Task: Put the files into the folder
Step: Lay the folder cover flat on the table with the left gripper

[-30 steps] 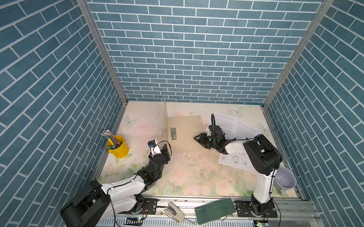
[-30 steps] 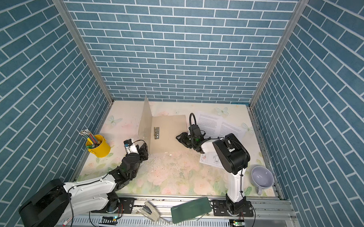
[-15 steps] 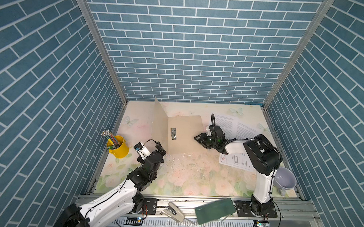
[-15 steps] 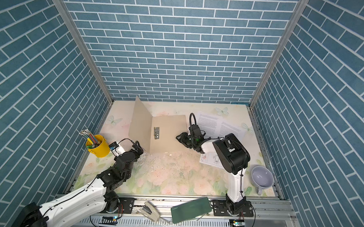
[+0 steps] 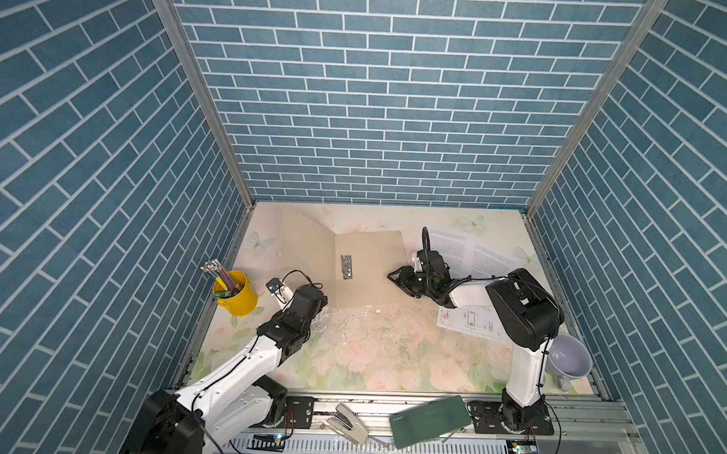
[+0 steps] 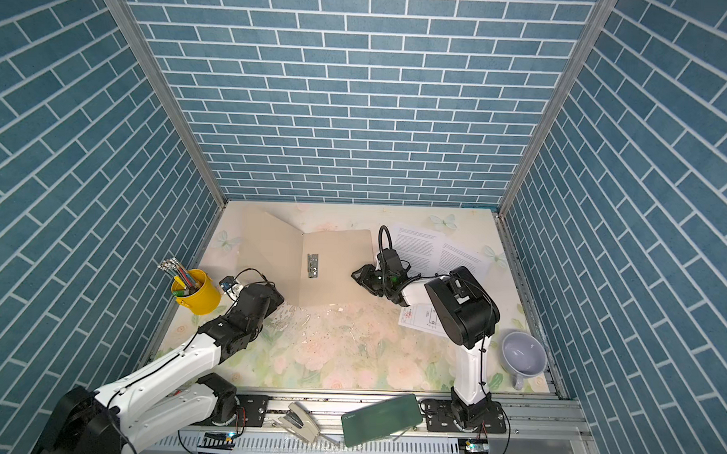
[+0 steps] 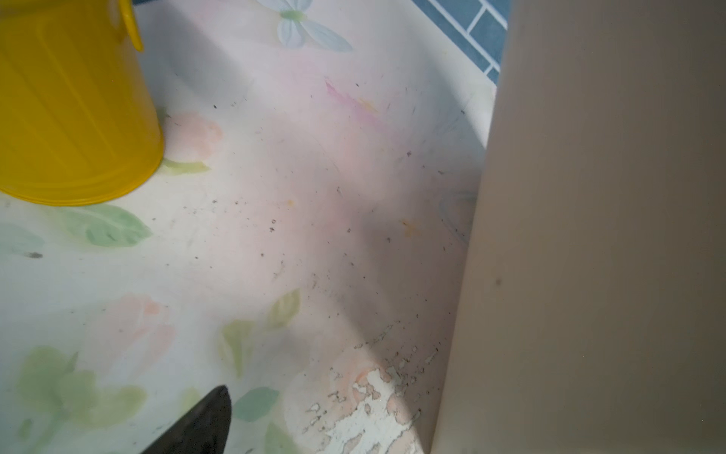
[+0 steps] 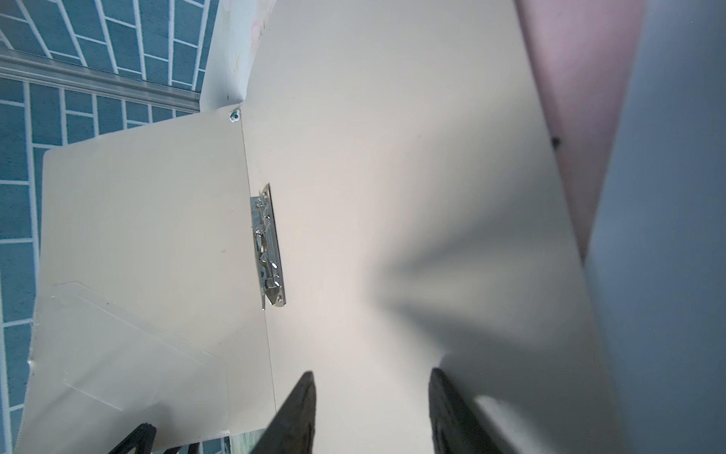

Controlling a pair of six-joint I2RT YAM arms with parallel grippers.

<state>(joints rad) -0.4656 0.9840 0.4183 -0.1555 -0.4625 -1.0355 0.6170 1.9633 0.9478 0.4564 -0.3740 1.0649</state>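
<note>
So far only the opening has been done. The folder [image 5: 368, 278] is laid open: its flat half is overhung at the edge by the right pincer [image 5: 395, 277], whose jaws are set half apart with nothing seen between them; whether it is touched cannot be told. The other half is tilted up beyond the metal clip [image 5: 346, 268], just beside the left pincer [image 5: 318, 303]. Of that pincer only one fingertip [image 7: 204, 424] is shown, but it is wide open. The files [image 5: 491, 261] are all found outside the folder: two printed sheets [image 5: 452, 247] behind the right pincer, on its side away from the clip, and the drawing sheet [image 5: 470, 323] partly hidden under its arm. All three are yet to be put in.
</note>
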